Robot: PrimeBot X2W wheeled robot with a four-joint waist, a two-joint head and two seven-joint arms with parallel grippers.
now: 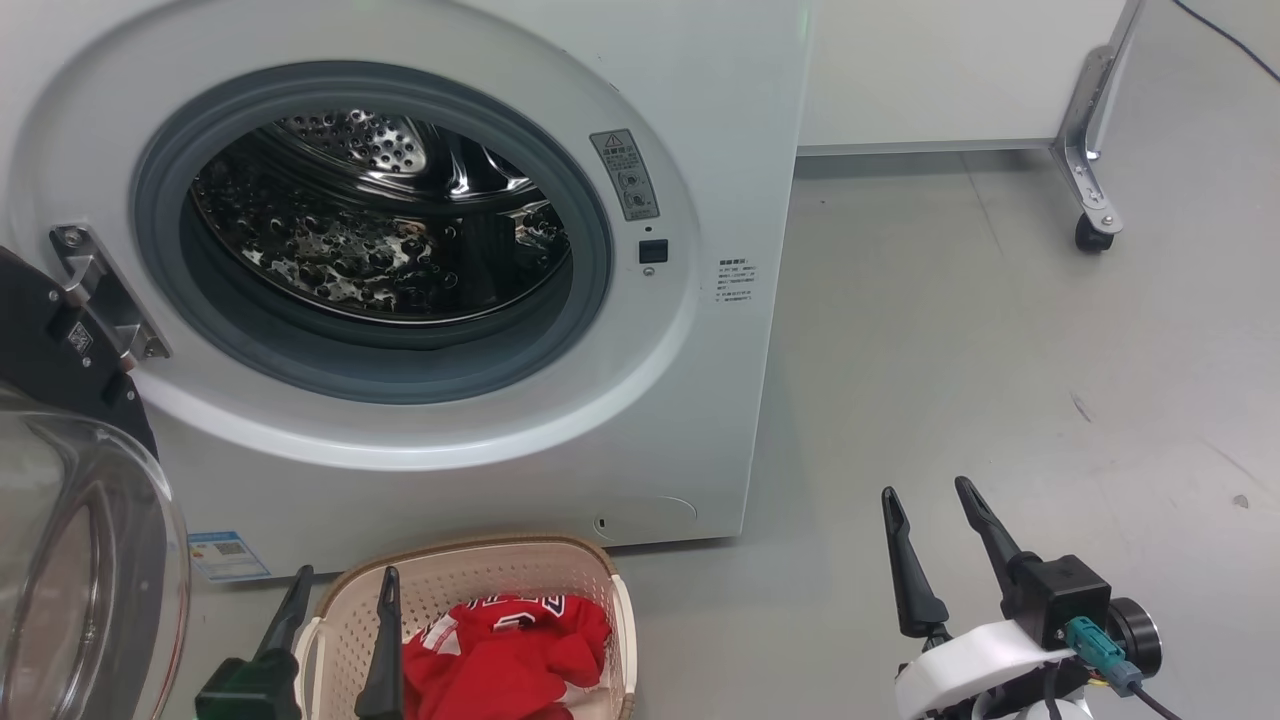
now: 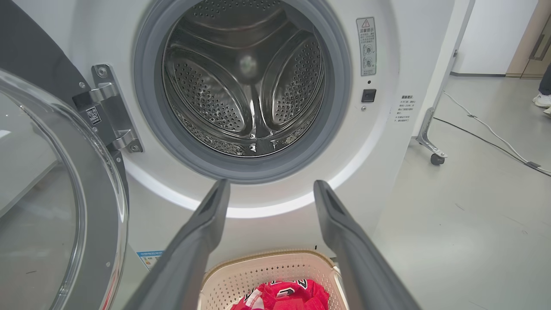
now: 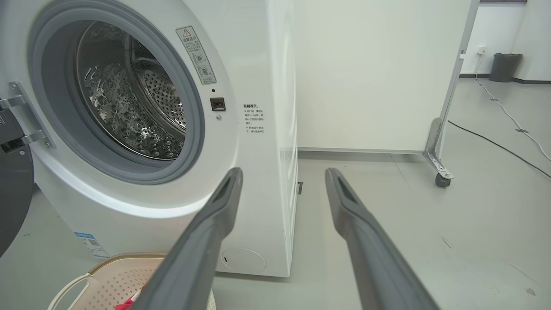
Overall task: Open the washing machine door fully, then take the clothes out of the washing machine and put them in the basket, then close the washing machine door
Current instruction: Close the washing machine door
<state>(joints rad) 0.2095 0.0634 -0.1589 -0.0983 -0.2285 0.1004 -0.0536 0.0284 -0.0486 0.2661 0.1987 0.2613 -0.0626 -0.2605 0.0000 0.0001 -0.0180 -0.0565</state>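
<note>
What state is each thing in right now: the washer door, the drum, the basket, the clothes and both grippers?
Round glossy black washing machine door: swung wide open.
Perforated steel drum: empty as far as visible.
Cream perforated plastic basket: upright on the floor, partly filled.
Bright red jersey clothes: crumpled inside the basket.
Left gripper: open, empty, above the basket.
Right gripper: open, empty, over the floor.

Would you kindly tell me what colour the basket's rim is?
The basket rim is brown, woven-look; the head view shows it best.
</note>
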